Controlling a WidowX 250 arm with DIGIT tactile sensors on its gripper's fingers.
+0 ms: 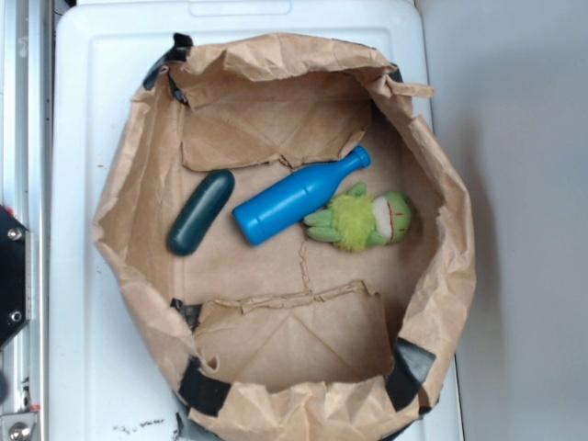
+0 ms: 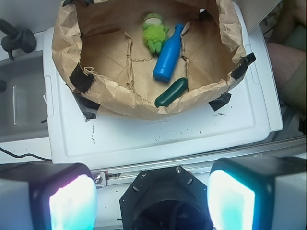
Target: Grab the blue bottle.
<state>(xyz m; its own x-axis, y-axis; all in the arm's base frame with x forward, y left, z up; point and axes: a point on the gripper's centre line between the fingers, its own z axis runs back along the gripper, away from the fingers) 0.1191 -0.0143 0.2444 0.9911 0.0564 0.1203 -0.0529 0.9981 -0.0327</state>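
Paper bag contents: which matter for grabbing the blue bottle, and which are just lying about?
Job:
- blue bottle, lying on its side mid-bag
- gripper, fingers wide apart, well short of the bag

Lying about:
- dark teal capsule
- green plush toy, touching the bottle
- paper bag

Finger pads (image 2: 72,203): two, rounded rectangles, glowing white-cyan with pink tint.
Finger housings: grey.
Base mount (image 2: 165,199): black, octagonal, silver screws at rim.
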